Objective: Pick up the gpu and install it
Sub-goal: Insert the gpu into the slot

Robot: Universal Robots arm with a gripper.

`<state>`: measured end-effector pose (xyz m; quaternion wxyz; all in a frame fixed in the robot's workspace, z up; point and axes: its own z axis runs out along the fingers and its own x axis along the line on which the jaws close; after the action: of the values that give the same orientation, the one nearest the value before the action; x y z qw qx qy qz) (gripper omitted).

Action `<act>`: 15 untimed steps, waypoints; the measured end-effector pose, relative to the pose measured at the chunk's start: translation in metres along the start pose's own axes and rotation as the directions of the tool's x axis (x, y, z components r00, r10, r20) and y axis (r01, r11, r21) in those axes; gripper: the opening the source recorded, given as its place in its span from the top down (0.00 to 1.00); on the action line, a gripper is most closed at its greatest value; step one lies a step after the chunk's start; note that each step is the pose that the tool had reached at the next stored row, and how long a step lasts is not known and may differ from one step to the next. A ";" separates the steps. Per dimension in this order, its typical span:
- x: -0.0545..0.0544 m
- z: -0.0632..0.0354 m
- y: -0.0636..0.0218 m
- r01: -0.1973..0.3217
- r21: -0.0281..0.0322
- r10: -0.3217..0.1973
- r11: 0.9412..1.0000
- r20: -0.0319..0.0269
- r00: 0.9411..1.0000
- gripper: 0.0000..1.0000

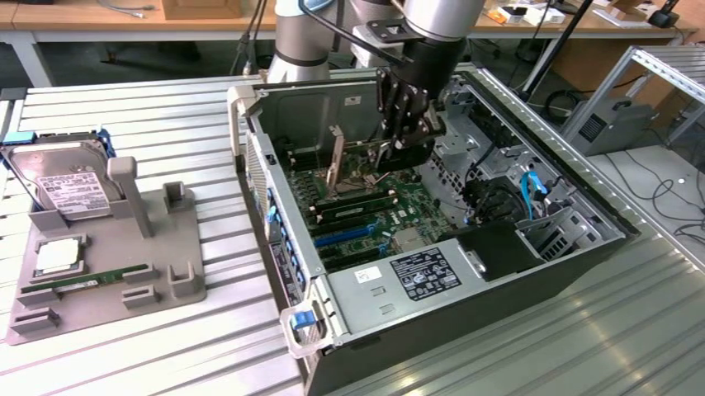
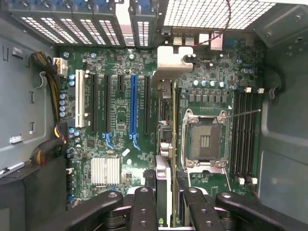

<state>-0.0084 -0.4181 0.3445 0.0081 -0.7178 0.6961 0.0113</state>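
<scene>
Surface: ribbed metal surface; open case lies on its side toward the exterior view's right edge, grey holder near the exterior view's left edge.
Pincer: pincer reaches down into the case from above, over the middle of the board.
Pincer state: fingers clamped on the gpu, one on each face of the card.
Gpu location: gpu inside the case, gripped at the end away from its bracket, over the board between the black slots and the socket.
Gpu attitude: stands on edge, faces upright, so the wrist view meets it edge-on as a thin strip.
Gpu long axis: runs along the board, parallel with the blue slot and the other slots.
Gpu pointing: silver bracket leads, toward the case wall with the vented slot covers; in the exterior view that wall is on the case's left.
Seating: cannot tell whether the card's lower edge is in a slot or just above it.
Holder contents: drive propped upright at the far end, green stick lying flat nearer, well apart from the case.
</scene>
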 end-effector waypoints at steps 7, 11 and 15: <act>0.012 0.0058 0.0039 0.000 0.000 0.000 1.000 0.000 1.000 0.73; 0.014 0.0090 0.0078 0.000 0.000 0.000 1.000 0.000 1.000 0.73; 0.016 0.0120 0.0159 -0.004 0.000 0.004 1.000 0.000 1.000 0.73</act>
<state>-0.0239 -0.4338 0.3321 0.0081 -0.7165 0.6975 0.0112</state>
